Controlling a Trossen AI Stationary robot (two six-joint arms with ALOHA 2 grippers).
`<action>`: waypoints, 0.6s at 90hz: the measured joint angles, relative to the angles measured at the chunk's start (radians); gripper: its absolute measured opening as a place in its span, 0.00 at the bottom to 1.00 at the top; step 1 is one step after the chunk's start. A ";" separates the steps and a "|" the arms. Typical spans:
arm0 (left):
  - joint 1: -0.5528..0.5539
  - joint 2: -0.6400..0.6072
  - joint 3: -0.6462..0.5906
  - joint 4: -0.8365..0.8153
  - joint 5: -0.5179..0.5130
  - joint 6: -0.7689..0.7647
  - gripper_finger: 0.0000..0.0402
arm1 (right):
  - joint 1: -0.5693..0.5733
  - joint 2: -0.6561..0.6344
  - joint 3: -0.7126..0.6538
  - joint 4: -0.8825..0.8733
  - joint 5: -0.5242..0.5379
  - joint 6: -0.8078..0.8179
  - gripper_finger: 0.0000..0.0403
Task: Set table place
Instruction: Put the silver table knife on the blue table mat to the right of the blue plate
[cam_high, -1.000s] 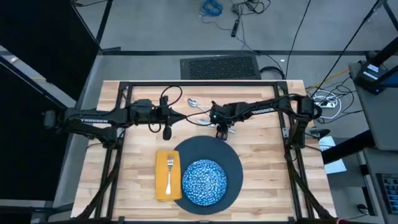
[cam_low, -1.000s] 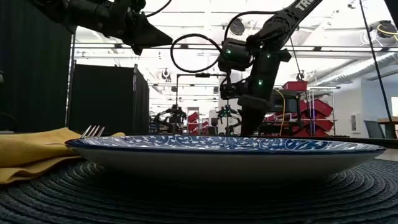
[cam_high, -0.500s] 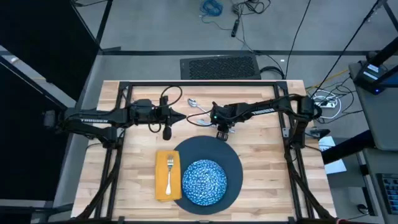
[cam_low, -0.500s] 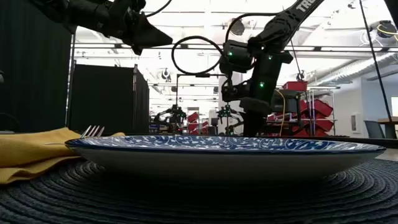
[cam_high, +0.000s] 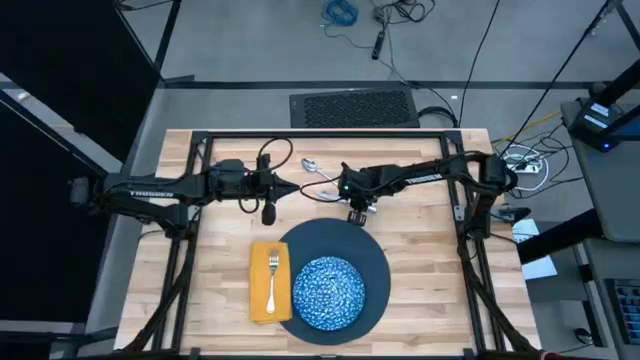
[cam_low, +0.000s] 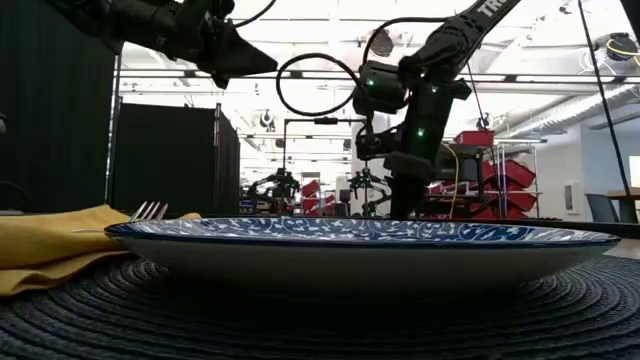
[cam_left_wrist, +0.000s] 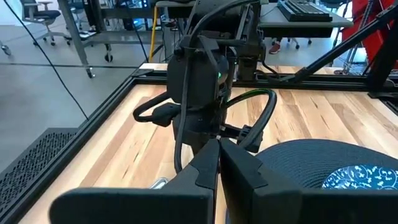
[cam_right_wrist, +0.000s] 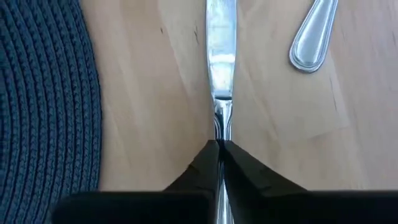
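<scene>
Jaws first, left to right: the left gripper (cam_left_wrist: 214, 163) has its two dark fingers pressed together with nothing between them, and it hangs above the far-left part of the light wooden plank table (cam_high: 420, 270), waiting. At the near edge of the table, a mustard-yellow cloth napkin (cam_high: 264, 283) lies flat with a silver fork (cam_high: 272, 276) resting on it lengthwise, just beside the left rim of a large round dark slate-blue woven placemat (cam_high: 375, 262). A blue-and-white speckled round dish (cam_high: 327, 291) sits on the near part of that placemat; in the low view it reads as a shallow plate with a patterned rim. Behind the placemat, a silver spoon (cam_high: 314, 168) lies on the bare wood at the far middle of the table, not yet moved to the setting. To the right of it, the right gripper (cam_right_wrist: 220, 149) is down at the tabletop just past the far edge of the placemat, its fingers closed tight on the handle of a silver table knife (cam_right_wrist: 220, 46), whose blade points away from the gripper along the wood. By these views, the placemat, dish, napkin and fork appear placed; the knife is only gripped, and both knife and spoon seem left to set beside the dish.
</scene>
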 joint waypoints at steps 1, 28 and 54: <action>0.000 0.000 0.000 0.000 0.000 0.000 0.00 | 0.000 0.000 0.000 0.000 0.000 0.000 0.01; 0.000 0.000 0.000 0.000 0.000 0.000 0.00 | 0.000 0.001 -0.001 0.005 -0.005 0.002 0.00; 0.000 0.000 0.000 0.000 0.000 0.000 0.00 | 0.000 0.003 -0.002 0.017 -0.047 0.015 0.21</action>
